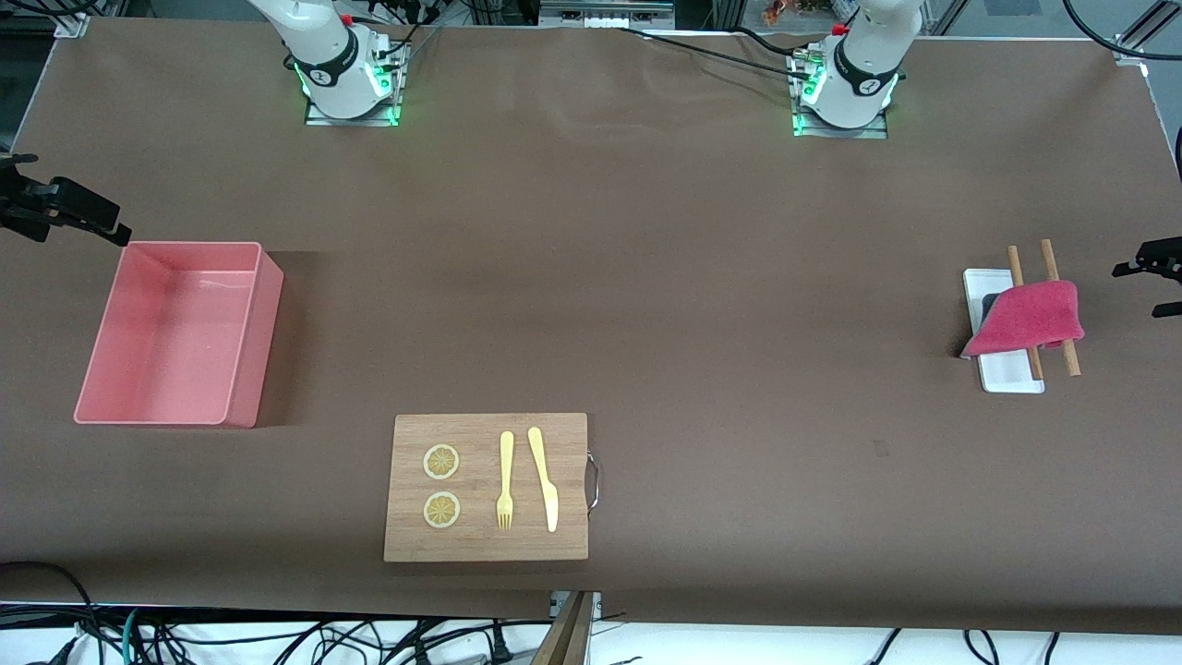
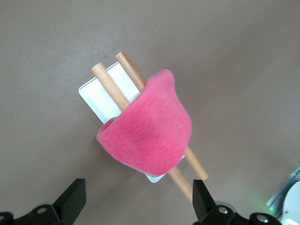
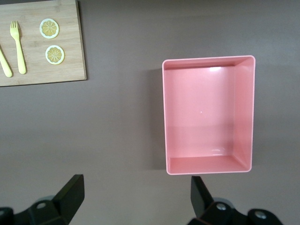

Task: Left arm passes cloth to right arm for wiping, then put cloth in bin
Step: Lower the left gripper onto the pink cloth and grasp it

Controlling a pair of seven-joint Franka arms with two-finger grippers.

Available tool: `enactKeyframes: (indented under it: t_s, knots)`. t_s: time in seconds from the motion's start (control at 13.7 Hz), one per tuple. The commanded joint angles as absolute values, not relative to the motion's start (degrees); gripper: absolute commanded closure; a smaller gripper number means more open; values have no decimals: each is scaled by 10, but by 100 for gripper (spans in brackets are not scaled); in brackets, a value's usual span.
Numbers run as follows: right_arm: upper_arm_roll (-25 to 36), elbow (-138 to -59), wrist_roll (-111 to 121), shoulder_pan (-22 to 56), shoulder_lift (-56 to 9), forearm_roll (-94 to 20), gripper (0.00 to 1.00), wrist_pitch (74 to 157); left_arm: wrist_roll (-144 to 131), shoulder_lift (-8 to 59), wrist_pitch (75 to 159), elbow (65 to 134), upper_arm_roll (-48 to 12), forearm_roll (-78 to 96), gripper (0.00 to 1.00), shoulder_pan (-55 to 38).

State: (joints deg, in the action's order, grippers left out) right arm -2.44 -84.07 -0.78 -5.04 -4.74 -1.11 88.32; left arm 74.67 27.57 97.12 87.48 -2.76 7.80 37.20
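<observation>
Left gripper (image 2: 136, 201) hangs in the air, fingers spread wide, empty. The cloth (image 2: 147, 129) sits just off its tips, red-pink face up, draped over two wooden sticks (image 2: 110, 84) on a white tray (image 2: 96, 96). Right gripper (image 3: 133, 199) also spread and empty, hovering at the table's right-arm end, the empty pink bin (image 3: 253, 112) close ahead. Wooden cutting board (image 3: 42, 70) lies farther off.

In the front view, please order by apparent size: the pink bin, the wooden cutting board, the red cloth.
Largest to smallest:
1. Pink bin and wooden cutting board: look too alike to rank.
2. Red cloth: clearly the smallest.
</observation>
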Motion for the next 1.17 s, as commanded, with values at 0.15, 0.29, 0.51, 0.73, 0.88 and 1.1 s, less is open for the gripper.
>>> enactKeyframes:
  t_s: [0.15,0.29,0.51,0.73,0.88,1.1]
  knots:
    - [-25,-828,3,-53,-52,-9,0,879,971,369,964,813,-36,172,0,459]
    - [-25,-828,3,-53,-53,-9,0,879,1040,396,964,802,-36,212,0,481]
    - [-25,-828,3,-53,-52,-9,0,879,1120,426,961,803,-36,280,0,504]
    - [-26,-828,3,-53,-52,-9,0,879,1219,440,957,808,-36,321,0,506]
    - [-26,-827,3,-53,-52,-9,0,879,1259,451,950,811,-36,346,0,511]
    - [-26,-828,3,-52,-53,-8,0,879,1308,470,945,811,-39,387,0,511]
